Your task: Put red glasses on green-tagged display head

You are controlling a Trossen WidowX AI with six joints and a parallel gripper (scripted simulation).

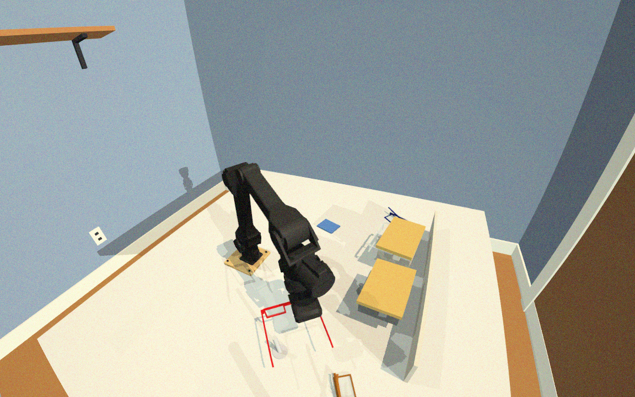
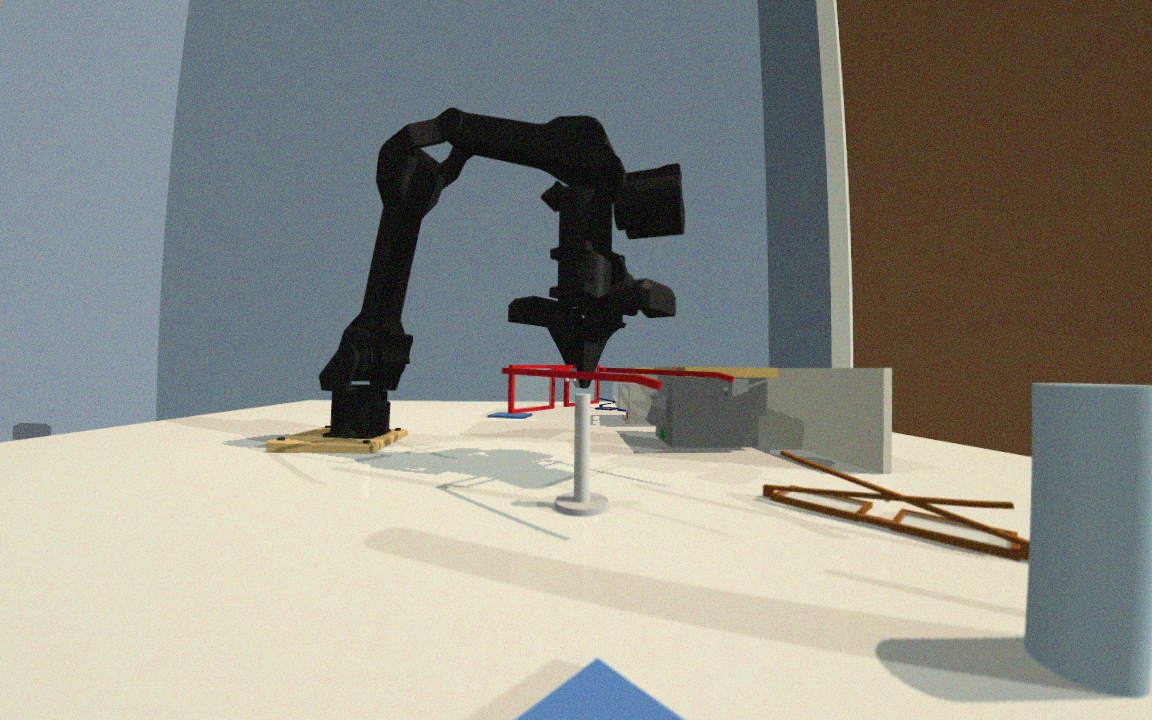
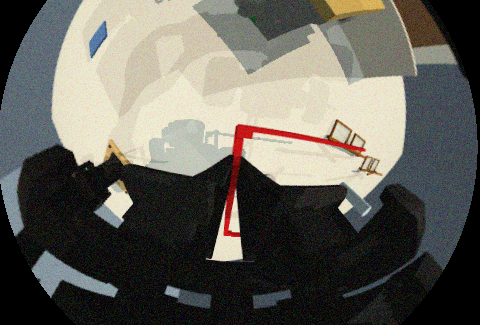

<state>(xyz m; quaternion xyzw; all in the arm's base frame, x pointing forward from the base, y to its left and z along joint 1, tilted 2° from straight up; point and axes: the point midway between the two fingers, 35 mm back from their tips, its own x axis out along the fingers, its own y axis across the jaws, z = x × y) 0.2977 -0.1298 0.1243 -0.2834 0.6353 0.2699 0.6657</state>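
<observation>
My gripper (image 2: 585, 379) (image 3: 234, 159) is shut on the front frame of the red glasses (image 1: 267, 338) (image 2: 510, 391) (image 3: 300, 137), near one hinge side. It holds them above the table, with both temples open and pointing away from the arm base. The grey display head (image 2: 705, 416) (image 3: 280, 15) with the green tag (image 2: 661, 434) (image 3: 252, 19) stands apart from them, to the right in the exterior view, under the nearer yellow board (image 1: 388, 286). Its face is too dark to make out. The other head is mostly hidden under the farther yellow board (image 1: 401, 237).
A grey post (image 2: 582, 447) on a round base (image 1: 276, 350) stands near the held glasses. A grey upright panel (image 1: 420, 296) (image 2: 831, 420) is behind the heads. Brown glasses (image 2: 884, 521), a blue column (image 2: 1090, 537), dark blue glasses (image 1: 393, 213) and a blue square (image 1: 328, 226) (image 3: 98, 39) are around.
</observation>
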